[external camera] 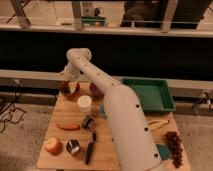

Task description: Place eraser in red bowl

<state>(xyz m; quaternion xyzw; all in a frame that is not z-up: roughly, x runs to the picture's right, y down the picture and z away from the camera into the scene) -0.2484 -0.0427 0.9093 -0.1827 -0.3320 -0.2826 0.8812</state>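
The red bowl (67, 90) is a small, round, orange-red dish with a dark rim, standing at the far left corner of the wooden tabletop (120, 150). A small pale cream patch sits at the bowl's right side, inside its rim; this appears to be the eraser (74, 88), though its edges cannot be made out. The gripper (70, 84) hangs directly over the red bowl at the end of the long white arm, reaching down to the pale block. Whether it grips the eraser or has let go cannot be told. Just right of the red bowl stands a darker maroon bowl (96, 91), and a white cup (84, 103) sits nearer the front, between the two.
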